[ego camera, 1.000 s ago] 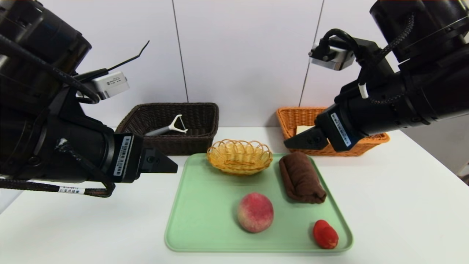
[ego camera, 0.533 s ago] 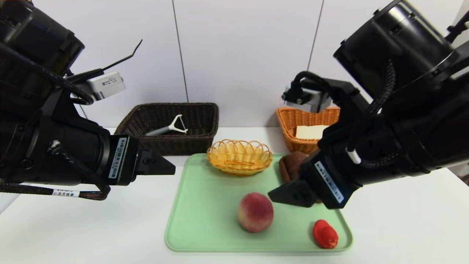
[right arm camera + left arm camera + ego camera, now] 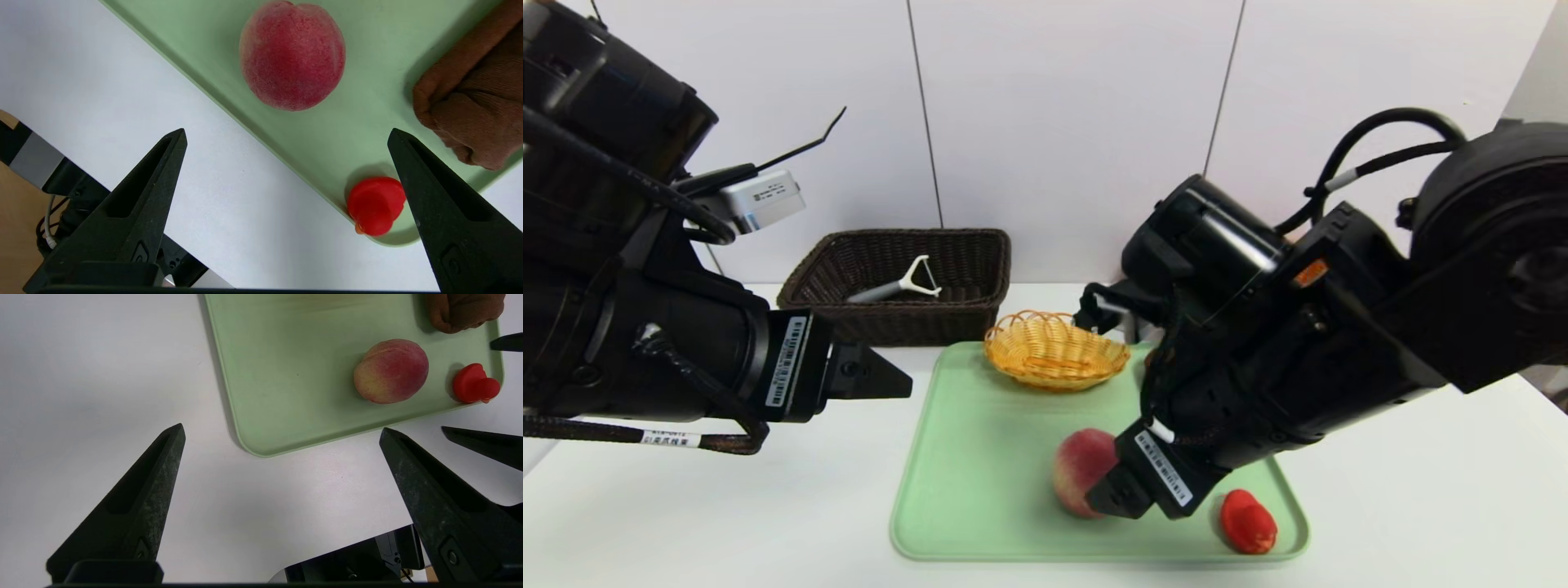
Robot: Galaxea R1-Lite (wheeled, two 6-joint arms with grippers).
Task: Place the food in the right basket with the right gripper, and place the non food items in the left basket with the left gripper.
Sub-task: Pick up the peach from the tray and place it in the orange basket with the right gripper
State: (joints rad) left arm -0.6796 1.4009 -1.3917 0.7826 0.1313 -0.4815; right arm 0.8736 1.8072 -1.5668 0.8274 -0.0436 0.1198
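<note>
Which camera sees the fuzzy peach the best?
The right wrist view: the peach is whole and close on the green tray. The left wrist view shows the whole peach too, only farther off. In the head view the right gripper covers part of the peach.

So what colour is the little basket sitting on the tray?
The little basket is yellow wicker, clearest in the head view.
</note>
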